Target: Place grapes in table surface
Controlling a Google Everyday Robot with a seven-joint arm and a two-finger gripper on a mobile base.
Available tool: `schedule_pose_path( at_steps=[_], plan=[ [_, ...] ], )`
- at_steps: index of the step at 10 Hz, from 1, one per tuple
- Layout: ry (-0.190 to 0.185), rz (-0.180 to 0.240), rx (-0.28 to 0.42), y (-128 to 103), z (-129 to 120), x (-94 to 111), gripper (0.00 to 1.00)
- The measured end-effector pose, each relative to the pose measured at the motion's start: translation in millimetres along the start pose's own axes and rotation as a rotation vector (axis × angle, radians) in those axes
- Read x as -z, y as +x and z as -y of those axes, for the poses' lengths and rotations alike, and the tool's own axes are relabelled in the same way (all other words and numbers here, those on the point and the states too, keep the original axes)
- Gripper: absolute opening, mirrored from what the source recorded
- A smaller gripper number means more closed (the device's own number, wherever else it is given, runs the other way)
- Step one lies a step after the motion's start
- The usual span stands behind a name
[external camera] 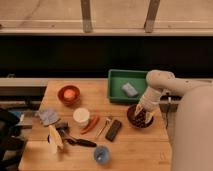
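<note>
1 gripper [141, 112] reaches down into the dark bowl [131, 118] at the right edge of the desk [135, 150], just in front of the green tray [116, 85]. The grapes [143, 120] lie in that bowl under it; whether it is apart or clamped cannot be told.

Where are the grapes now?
In the camera view, the grapes sit in the dark bowl at the right edge of the table, in front of the green tray, with the gripper above them.

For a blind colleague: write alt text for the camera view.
The robot's pincer is down in a dark bowl holding grapes, near the right edge of the wooden table, next to a green tray.
</note>
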Motion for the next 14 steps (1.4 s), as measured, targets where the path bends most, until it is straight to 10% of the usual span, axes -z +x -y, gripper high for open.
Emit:
schedule_pose_path(
  at_steps=[5,11,14],
  plan=[
    [0.051,-0.014,0.023,5,-14,-20,0.52],
    [0.056,0.006,0.033,3,-24,-23,0.02],
    [0.056,0.003,0.035,4,-25,-20,0.0]
  ],
)
